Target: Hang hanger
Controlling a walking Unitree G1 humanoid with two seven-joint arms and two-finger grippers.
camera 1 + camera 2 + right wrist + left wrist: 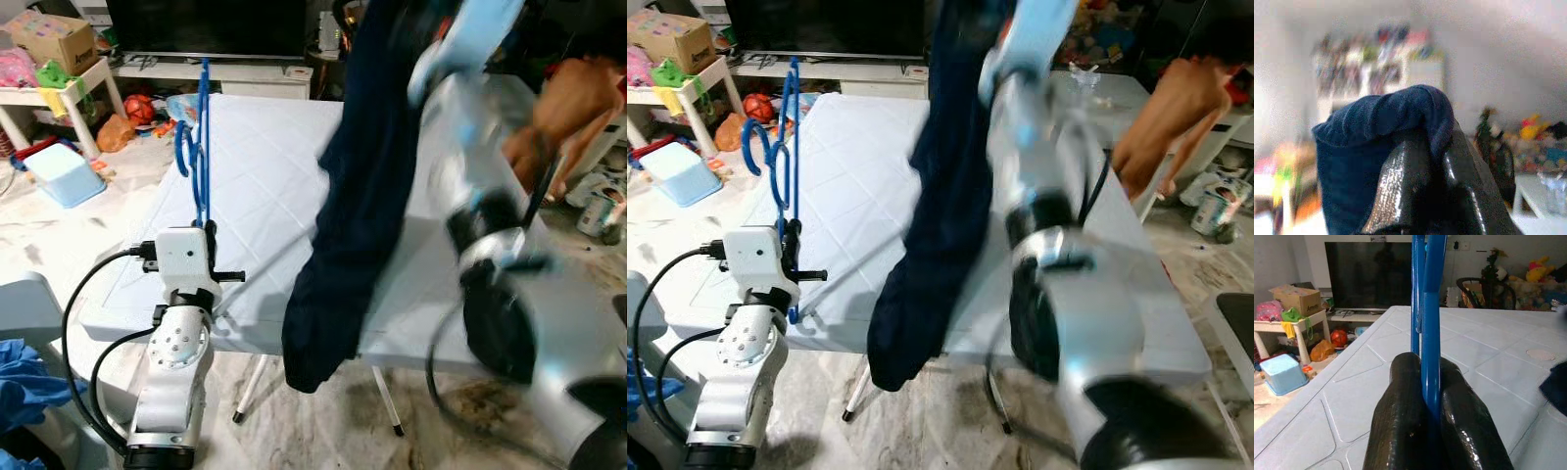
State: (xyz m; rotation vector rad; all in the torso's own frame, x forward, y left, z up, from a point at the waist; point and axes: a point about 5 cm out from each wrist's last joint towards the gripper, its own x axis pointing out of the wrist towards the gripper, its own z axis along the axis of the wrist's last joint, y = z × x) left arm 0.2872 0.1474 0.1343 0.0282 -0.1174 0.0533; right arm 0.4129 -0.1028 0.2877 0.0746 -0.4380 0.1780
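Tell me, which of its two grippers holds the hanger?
The left gripper, shut on the blue hanger held upright over the table. The right gripper grips dark cloth instead.

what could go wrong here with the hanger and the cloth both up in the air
The right gripper pinches only a small fold of the dark navy garment, so the hanging weight might pull it free onto the floor. The left gripper holds the blue hanger by one thin bar; it may twist. A person bends close behind the blurred right arm.
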